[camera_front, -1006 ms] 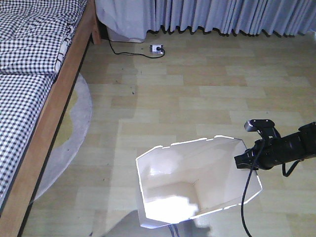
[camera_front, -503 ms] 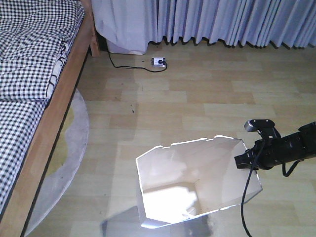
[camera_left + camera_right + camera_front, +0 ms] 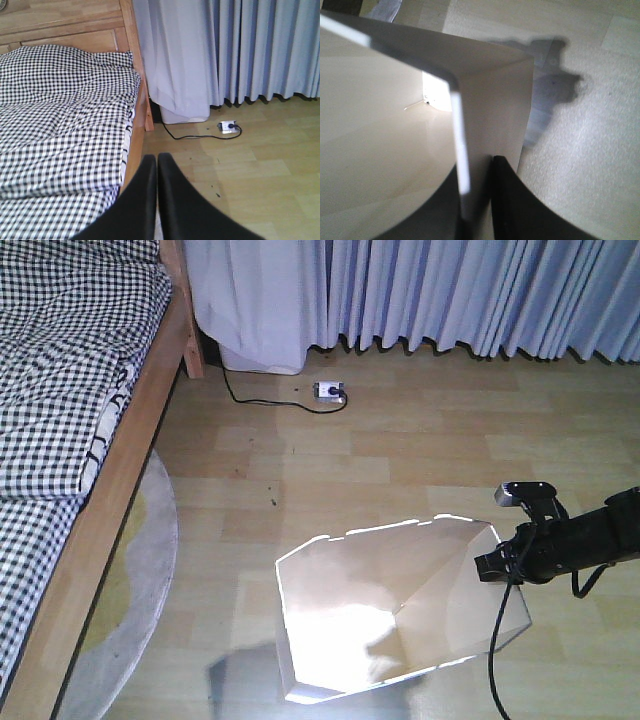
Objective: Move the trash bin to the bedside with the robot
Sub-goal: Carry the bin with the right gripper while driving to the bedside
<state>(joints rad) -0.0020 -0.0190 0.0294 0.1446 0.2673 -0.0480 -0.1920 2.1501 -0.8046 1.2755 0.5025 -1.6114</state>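
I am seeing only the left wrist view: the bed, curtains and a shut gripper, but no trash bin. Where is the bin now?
Observer: In the front view the trash bin is right of the bed, not touching it.
Operator: Does the right arm hold it?
Observer: Yes. The right wrist view shows the right gripper clamped over the bin's rim, one finger inside, one outside.
Operator: Is something lying between them?
Observer: A round grey rug lies along the bed frame.

Thin black jointed arm (image 3: 590, 536) — grey tip piece (image 3: 528, 491), trailing black cable (image 3: 491, 660), smooth black tapered fingers (image 3: 175, 200)
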